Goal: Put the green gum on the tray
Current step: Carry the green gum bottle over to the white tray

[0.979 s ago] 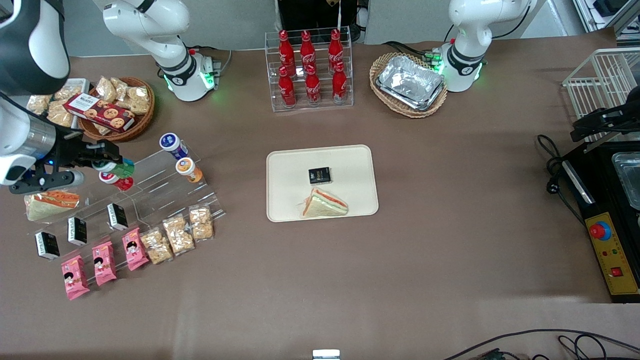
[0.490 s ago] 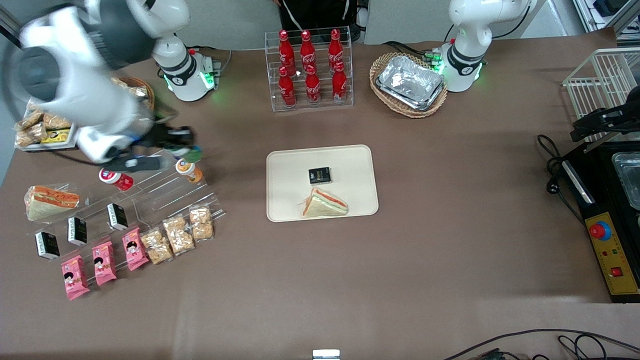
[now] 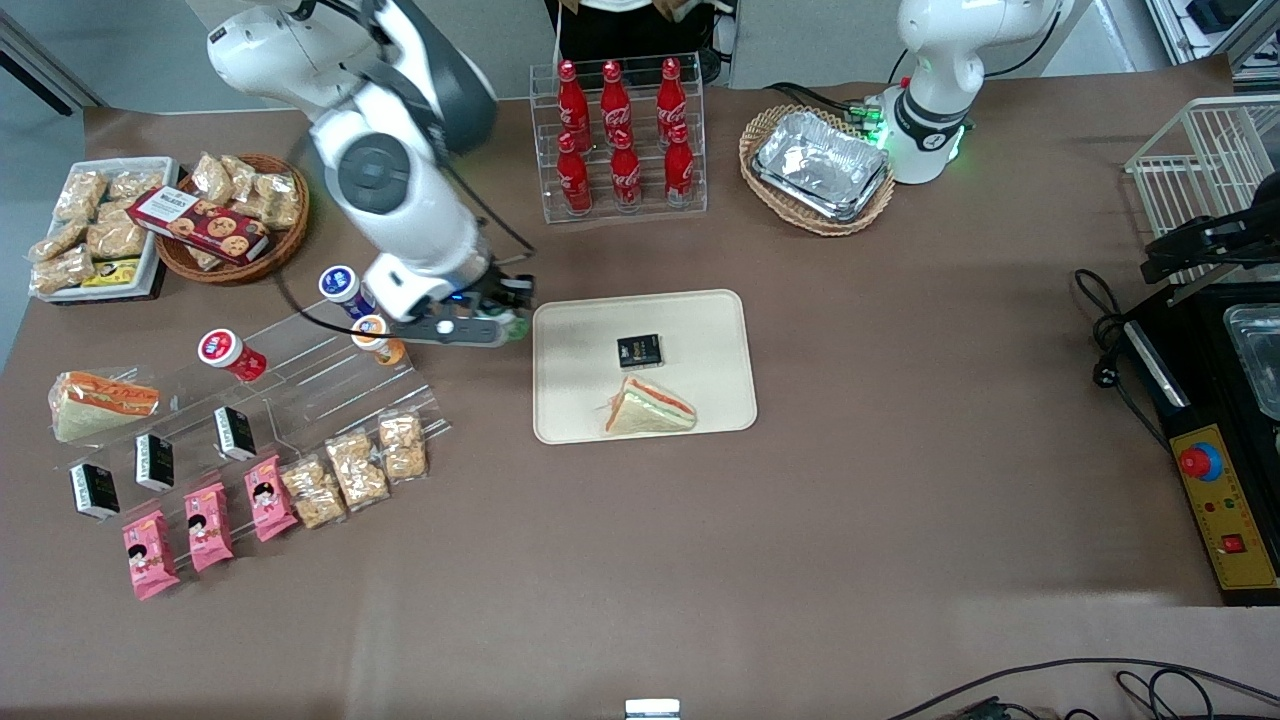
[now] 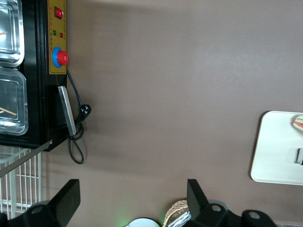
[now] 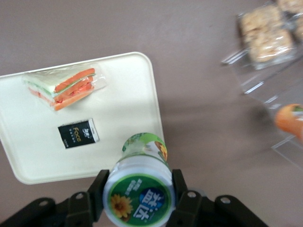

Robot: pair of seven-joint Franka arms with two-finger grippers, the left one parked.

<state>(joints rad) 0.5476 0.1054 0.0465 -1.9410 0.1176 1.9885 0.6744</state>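
Observation:
My right gripper (image 3: pixel 505 318) (image 5: pixel 138 190) is shut on the green gum (image 5: pixel 139 184), a small bottle with a translucent green body and a white-rimmed green lid. It hangs above the brown tablecloth just beside the edge of the tray (image 3: pixel 570 400) that faces the working arm's end. In the front view only a sliver of the green gum (image 3: pixel 517 331) shows under the fingers. The cream tray (image 5: pixel 123 109) carries a wrapped sandwich (image 3: pixel 648 407) (image 5: pixel 64 86) and a small black box (image 3: pixel 639 350) (image 5: pixel 78 134).
A clear tiered display rack (image 3: pixel 300 385) toward the working arm's end holds a red-lidded bottle (image 3: pixel 230 354), an orange-lidded bottle (image 3: pixel 378 339), a blue-lidded bottle (image 3: pixel 345 288), snack bags and small boxes. A cola bottle rack (image 3: pixel 620 135) and a foil-tray basket (image 3: pixel 817 168) stand near the arm bases.
The right arm has swung from above the display rack toward the tray, carrying the green gum with it. The gum now hangs beside the tray's edge.

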